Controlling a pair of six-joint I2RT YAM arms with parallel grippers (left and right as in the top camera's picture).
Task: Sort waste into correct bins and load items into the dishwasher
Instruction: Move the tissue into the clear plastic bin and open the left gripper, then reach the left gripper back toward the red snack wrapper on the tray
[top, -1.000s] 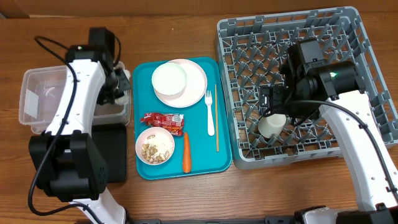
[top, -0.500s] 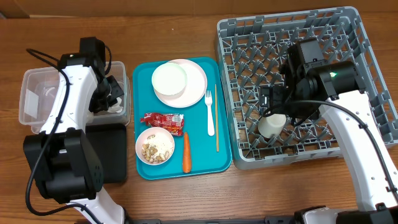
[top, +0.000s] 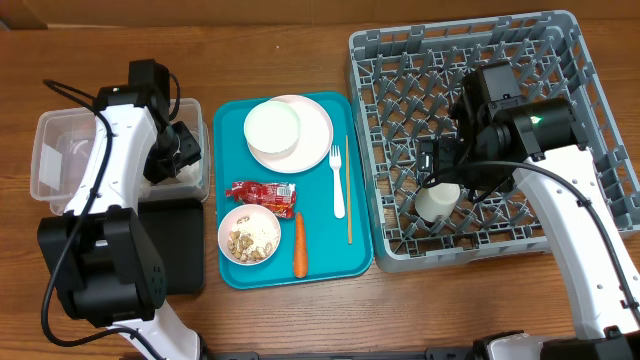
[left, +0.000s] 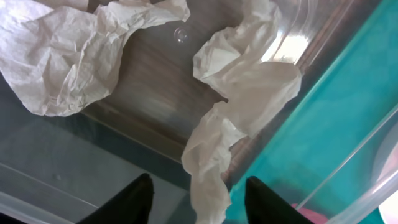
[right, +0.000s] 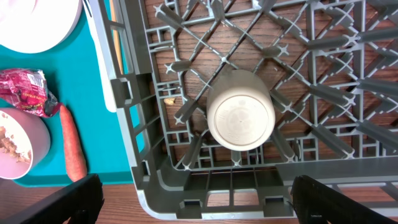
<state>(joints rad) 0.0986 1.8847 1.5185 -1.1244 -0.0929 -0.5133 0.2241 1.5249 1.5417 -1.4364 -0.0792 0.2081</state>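
Note:
My left gripper (top: 178, 150) (left: 199, 205) hangs over the right end of the clear tub (top: 58, 150), open. A crumpled white napkin (left: 239, 106) droops between its fingers, touching neither; a second napkin (left: 68, 50) lies in the tub. My right gripper (top: 440, 172) (right: 199, 208) stands wide open above the upturned white cup (top: 437, 203) (right: 241, 117) in the grey rack (top: 560, 30). On the teal tray (top: 225, 270) sit a plate (top: 318, 135) with a bowl (top: 273, 128), a red wrapper (top: 262, 193), a crumb bowl (top: 249, 234), a carrot (top: 299, 246), a fork (top: 337, 180) and a stick (top: 348, 190).
The black tray (top: 178, 245) lies in front of the clear tub, partly under my left arm. The rack's front wall (right: 249, 199) stands just below my right fingers. Bare wooden table (top: 420, 310) runs along the front edge.
My left gripper moved slightly toward the front over the tub, then opened, letting go of the napkin. The right arm has not moved.

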